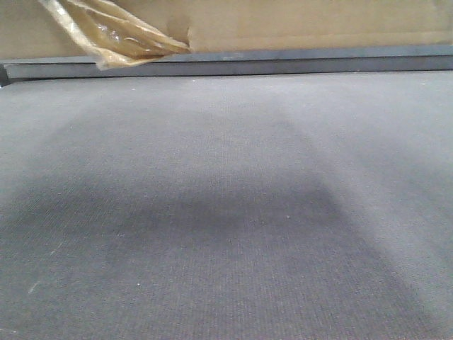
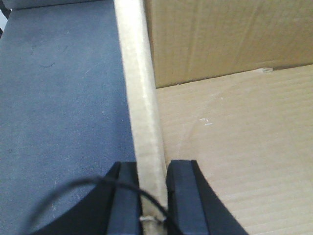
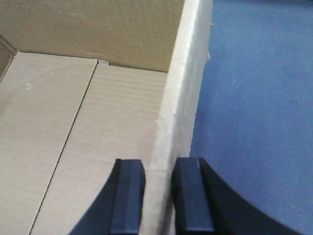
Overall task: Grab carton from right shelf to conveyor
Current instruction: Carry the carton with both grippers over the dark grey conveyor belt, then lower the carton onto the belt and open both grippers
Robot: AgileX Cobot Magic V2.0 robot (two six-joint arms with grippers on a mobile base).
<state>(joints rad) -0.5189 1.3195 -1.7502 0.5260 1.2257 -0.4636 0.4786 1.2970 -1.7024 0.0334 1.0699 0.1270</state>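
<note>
Over ribbed belt (image 1: pixel 226 212), corrugated brown carton (image 1: pixel 304 25)

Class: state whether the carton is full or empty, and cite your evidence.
Empty where visible: both wrist views look inside the carton and show only bare cardboard floor.

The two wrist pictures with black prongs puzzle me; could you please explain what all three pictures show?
This is a two-armed robot; each arm ends in a pincer with a camera behind it. The left wrist view looks down on the left pincer, whose two black fingers clamp one wall of an open brown carton; the dark belt lies beside it. The right wrist view shows the right pincer clamping another wall. The front view looks low across the belt, with the carton's lower edge and a strip of amber tape at the top. What shows of the carton's inside is bare.
</note>
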